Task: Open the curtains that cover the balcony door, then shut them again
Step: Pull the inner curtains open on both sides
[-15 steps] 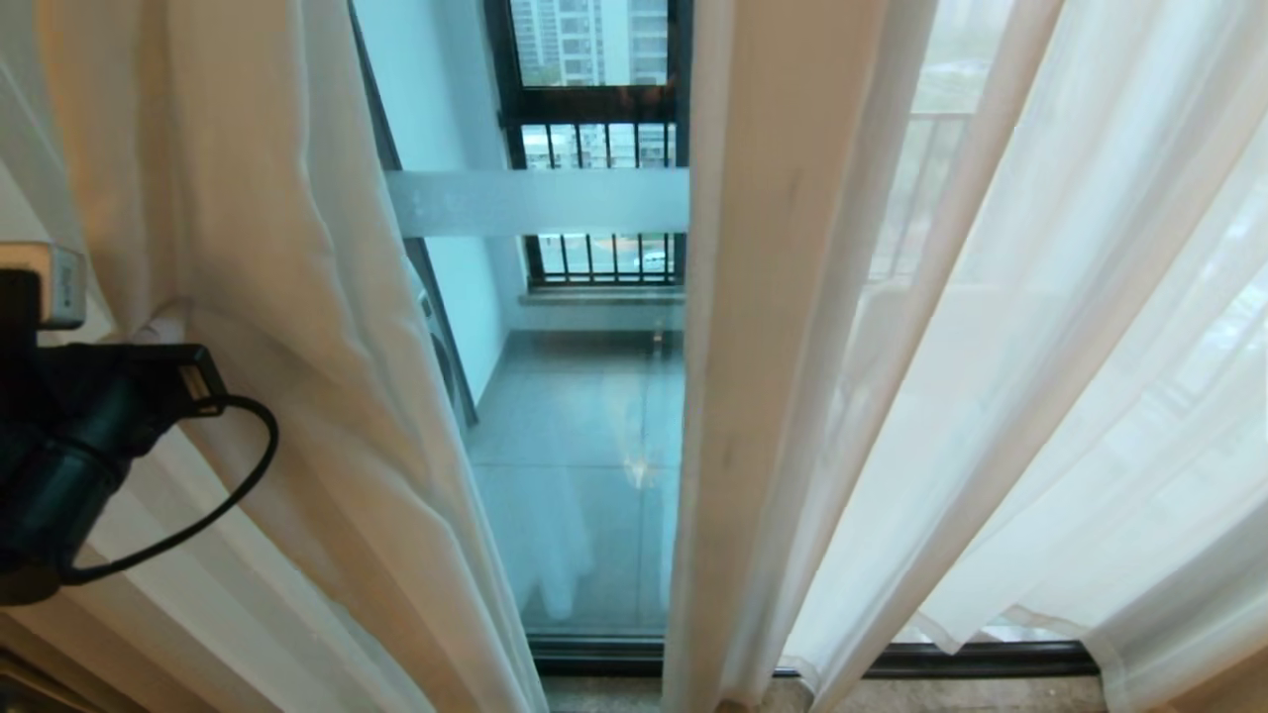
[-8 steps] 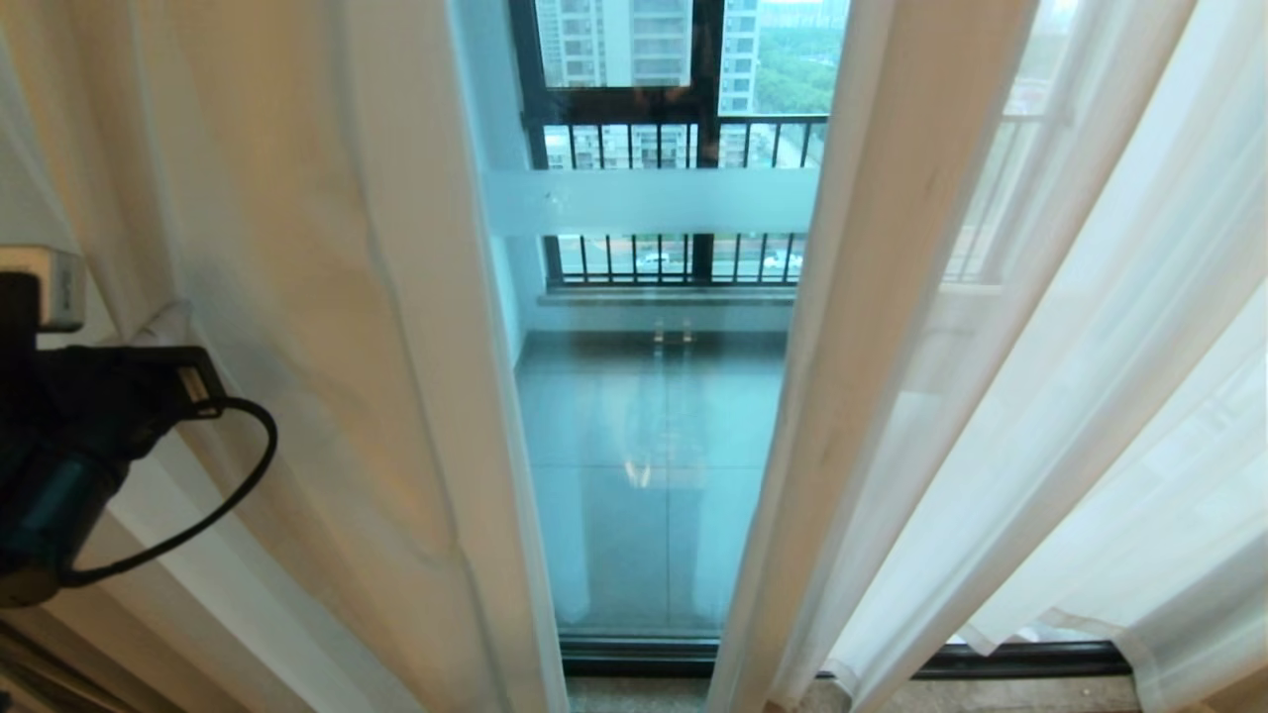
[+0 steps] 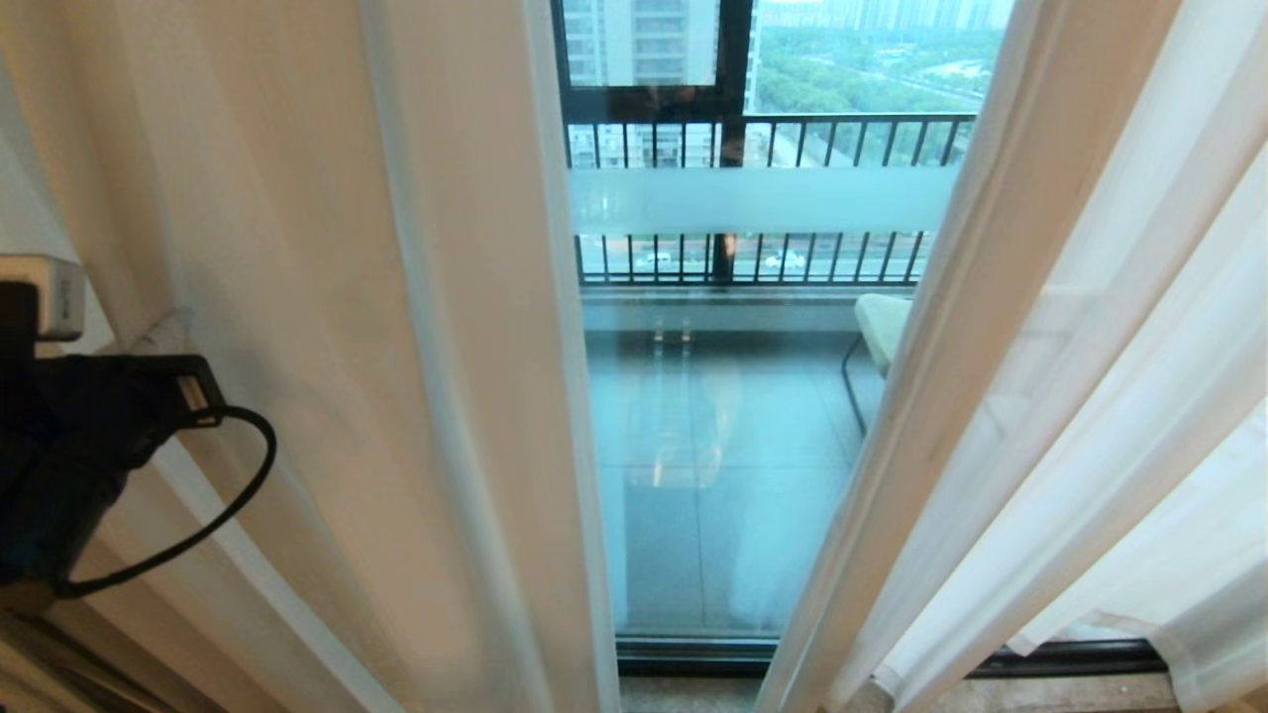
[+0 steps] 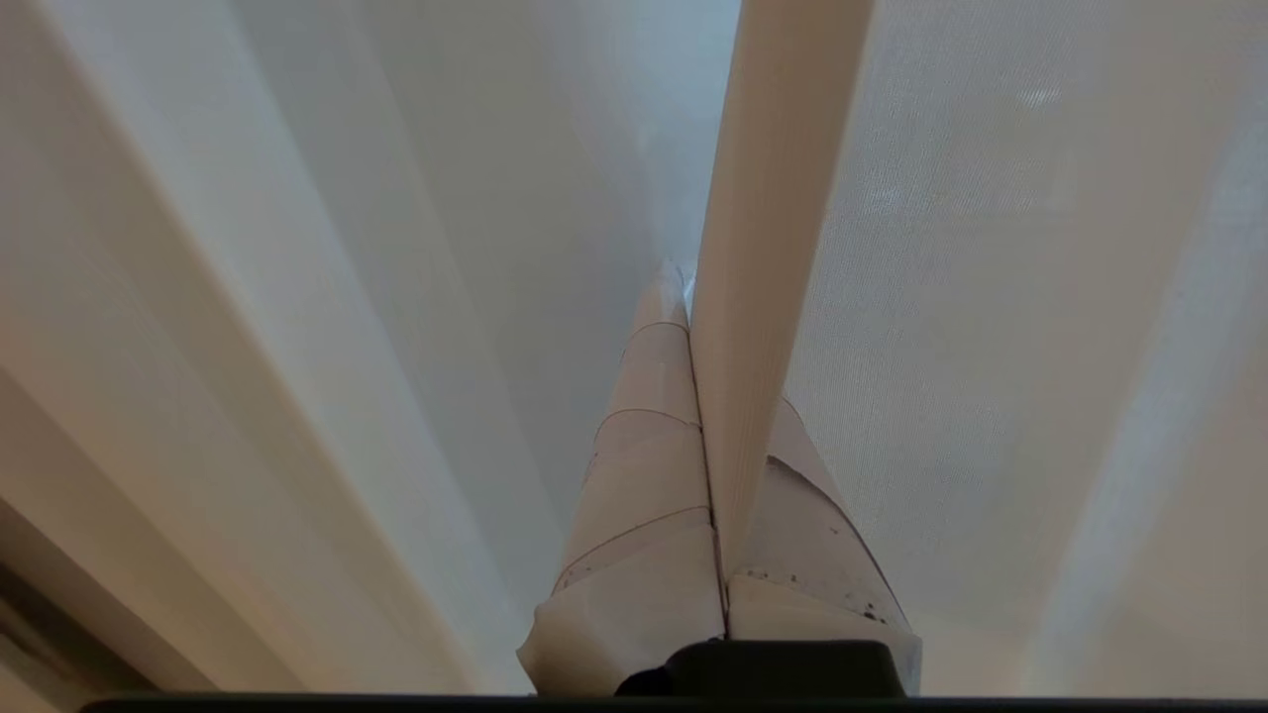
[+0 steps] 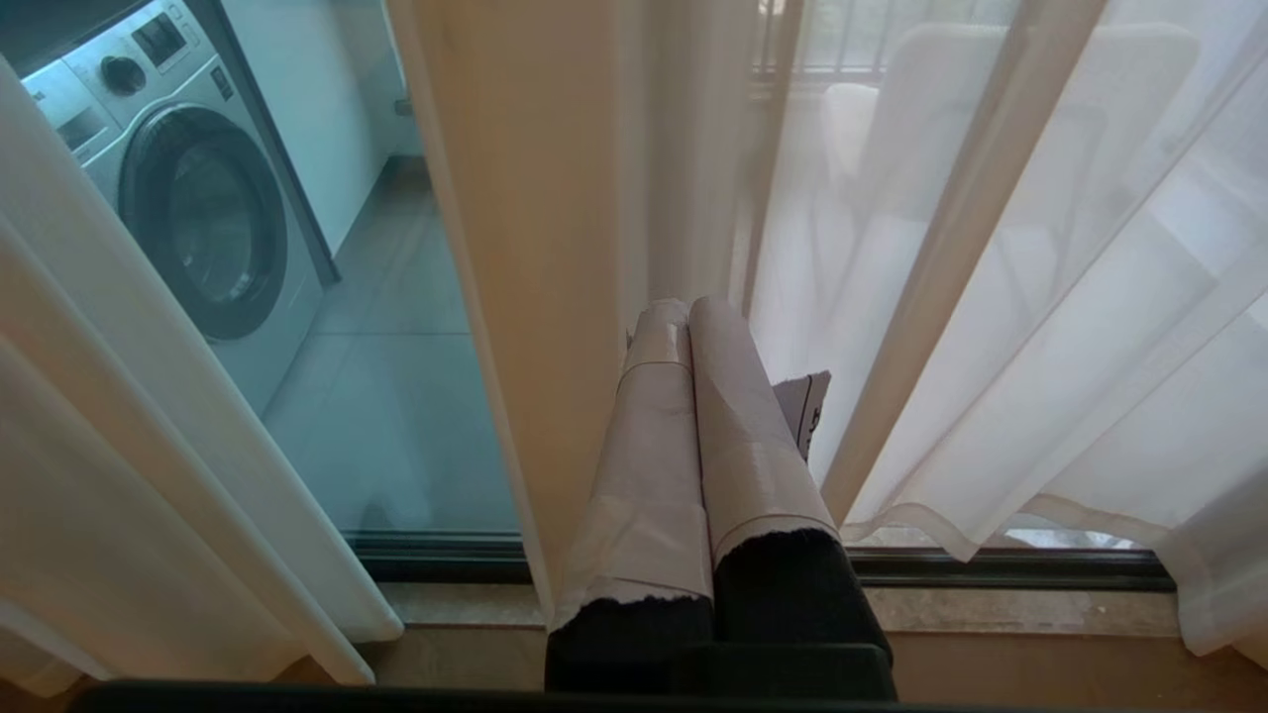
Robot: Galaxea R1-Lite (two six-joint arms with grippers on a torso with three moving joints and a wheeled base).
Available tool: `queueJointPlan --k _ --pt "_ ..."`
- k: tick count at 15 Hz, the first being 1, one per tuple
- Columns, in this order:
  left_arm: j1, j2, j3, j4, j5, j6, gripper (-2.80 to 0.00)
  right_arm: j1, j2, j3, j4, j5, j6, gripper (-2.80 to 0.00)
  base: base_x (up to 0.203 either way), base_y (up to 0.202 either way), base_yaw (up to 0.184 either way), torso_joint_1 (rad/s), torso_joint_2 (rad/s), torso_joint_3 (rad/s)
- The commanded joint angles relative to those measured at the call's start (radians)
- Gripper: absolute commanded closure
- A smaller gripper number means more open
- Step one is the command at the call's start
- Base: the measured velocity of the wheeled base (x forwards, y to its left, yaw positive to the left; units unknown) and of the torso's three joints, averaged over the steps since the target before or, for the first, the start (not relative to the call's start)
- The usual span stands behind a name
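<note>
While our left gripper (image 4: 693, 297) pinches a fold of the left curtain (image 3: 327, 297) between its taped fingers (image 4: 644, 475), we judge that grip is there to drag the panel along its rail. We cannot tell from this moment alone which way it is being drawn. A gap stands open between that curtain's hem and the right curtain (image 3: 1090, 376), baring the door (image 3: 733, 446) with its frosted band. Our right gripper (image 5: 688, 327) hangs low near the sill (image 5: 991, 609), fingers pressed together on nothing. Room to move lies in the bared gap; folds crowd both sides.
</note>
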Motion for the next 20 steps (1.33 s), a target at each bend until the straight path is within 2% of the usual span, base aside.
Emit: queueJointPlan --k 1,20 --pt "0.000 -0.002 0.003 -0.007 0.002 0.001 0.00 0.000 0.000 0.000 0.000 0.000 0.001 0.00 0.000 0.190 0.000 0.001 0.00 0.010" --pt "0.000 -0.005 0.010 -0.006 0.002 0.001 0.00 0.000 0.000 0.000 0.000 0.000 -0.001 0.00 0.000 0.191 0.001 0.001 0.00 0.002"
